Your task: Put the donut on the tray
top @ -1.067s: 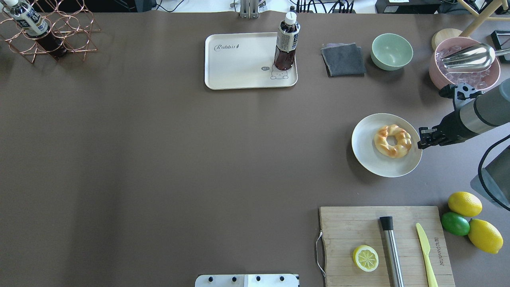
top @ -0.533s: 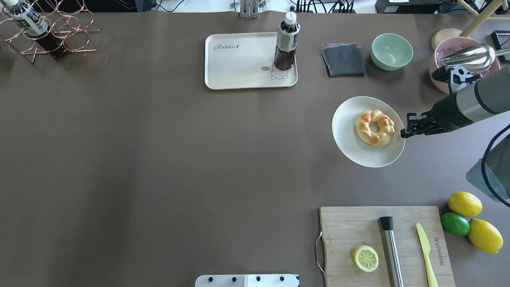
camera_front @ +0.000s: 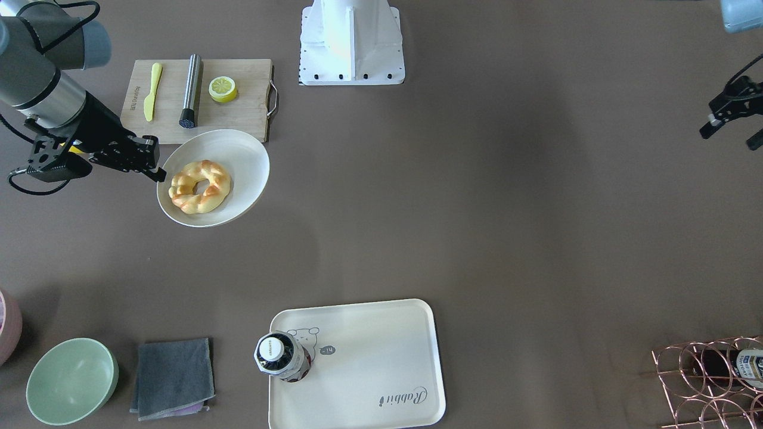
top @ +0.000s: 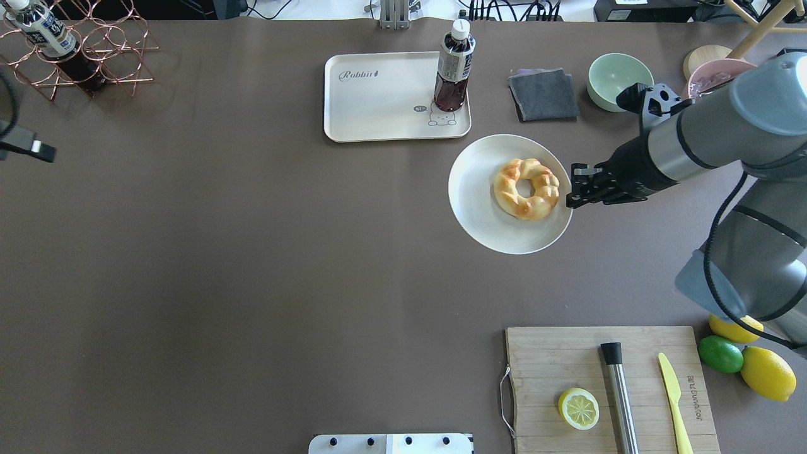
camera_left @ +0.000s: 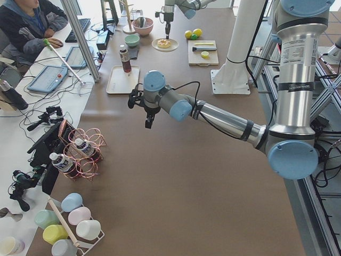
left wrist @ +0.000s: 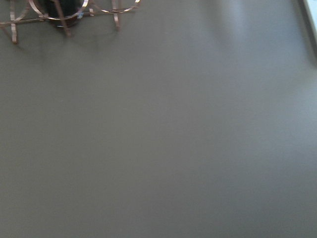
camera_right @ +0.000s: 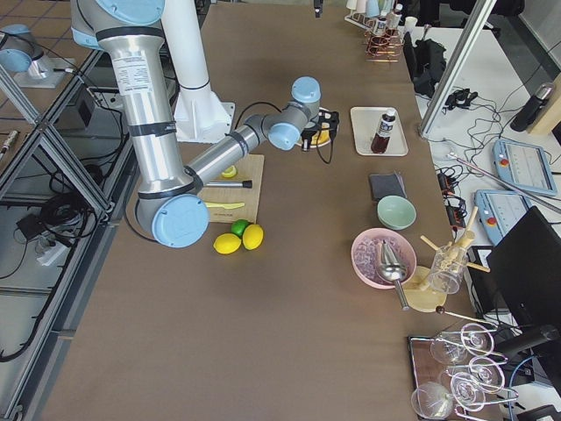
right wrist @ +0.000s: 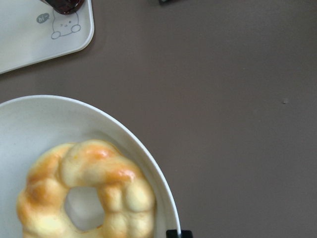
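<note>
The donut (top: pixel 526 188) lies on a round white plate (top: pixel 473 189), its right rim pinched by the right gripper (top: pixel 569 200), just near-right of the tray (top: pixel 378 101); the left gripper (camera_front: pixel 731 136) hangs far left, fingers spread.

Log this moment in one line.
right gripper: shut on plate rim | donut: on plate | plate: beside tray, apart | left gripper: open, empty

1. Bright, even light from above; shadows are soft and faint.
2. Pale sheen bands run across the table (top: pixel 252 252).
3. Left wrist view is dim and soft, with the rack (left wrist: pixel 64 10) blurred at the top edge.
4. Right wrist view has the donut (right wrist: pixel 84 193) close up and slightly soft, the plate (right wrist: pixel 29 119) nearly washed out.
</note>
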`<state>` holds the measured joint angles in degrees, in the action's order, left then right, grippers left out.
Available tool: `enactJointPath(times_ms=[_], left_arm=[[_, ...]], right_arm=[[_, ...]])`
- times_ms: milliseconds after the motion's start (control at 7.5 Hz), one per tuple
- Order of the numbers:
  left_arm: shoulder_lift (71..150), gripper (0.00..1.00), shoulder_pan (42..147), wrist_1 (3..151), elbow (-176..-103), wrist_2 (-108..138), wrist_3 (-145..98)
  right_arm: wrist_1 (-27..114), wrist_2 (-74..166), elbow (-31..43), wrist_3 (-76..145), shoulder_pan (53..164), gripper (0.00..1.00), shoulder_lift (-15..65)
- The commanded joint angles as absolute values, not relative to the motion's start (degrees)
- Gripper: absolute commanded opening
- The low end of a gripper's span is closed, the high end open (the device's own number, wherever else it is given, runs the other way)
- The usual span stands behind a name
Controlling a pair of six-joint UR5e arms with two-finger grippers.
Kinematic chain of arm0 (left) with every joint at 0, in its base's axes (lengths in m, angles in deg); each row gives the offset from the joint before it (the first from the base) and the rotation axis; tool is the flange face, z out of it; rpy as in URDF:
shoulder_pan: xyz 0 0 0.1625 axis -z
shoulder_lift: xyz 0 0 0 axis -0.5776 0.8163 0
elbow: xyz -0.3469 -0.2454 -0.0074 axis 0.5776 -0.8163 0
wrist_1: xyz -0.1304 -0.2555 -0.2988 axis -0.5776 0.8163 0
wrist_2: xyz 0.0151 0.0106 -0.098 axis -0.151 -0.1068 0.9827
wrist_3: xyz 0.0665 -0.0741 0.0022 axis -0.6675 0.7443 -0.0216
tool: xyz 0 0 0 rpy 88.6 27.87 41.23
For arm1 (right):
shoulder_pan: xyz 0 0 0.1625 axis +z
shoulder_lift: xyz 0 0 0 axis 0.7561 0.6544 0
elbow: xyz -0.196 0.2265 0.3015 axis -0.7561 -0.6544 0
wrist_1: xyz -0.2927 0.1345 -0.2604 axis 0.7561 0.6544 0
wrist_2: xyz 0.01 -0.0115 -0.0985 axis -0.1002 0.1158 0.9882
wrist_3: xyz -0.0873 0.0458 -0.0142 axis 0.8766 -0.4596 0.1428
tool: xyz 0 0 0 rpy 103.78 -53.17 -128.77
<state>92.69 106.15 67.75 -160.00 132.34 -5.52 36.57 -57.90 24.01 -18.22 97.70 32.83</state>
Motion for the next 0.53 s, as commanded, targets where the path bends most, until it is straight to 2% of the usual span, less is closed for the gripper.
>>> enactJointPath(times_ms=[0,133,400], left_arm=[[107.30,0.96,93.24,67.64,-159.38,131.71,19.02],[111.86,0.96,89.20,67.55,-159.03,131.27,26.07],[117.95,0.95,81.37,67.55,-158.24,123.31,35.77]], right_arm=[[53.64,-51.03,26.93,-22.52,91.07,0.00,20.07],[56.56,-49.45,26.93,-25.50,88.53,0.00,16.98],[57.73,-48.91,27.02,-26.32,87.10,0.00,15.72]])
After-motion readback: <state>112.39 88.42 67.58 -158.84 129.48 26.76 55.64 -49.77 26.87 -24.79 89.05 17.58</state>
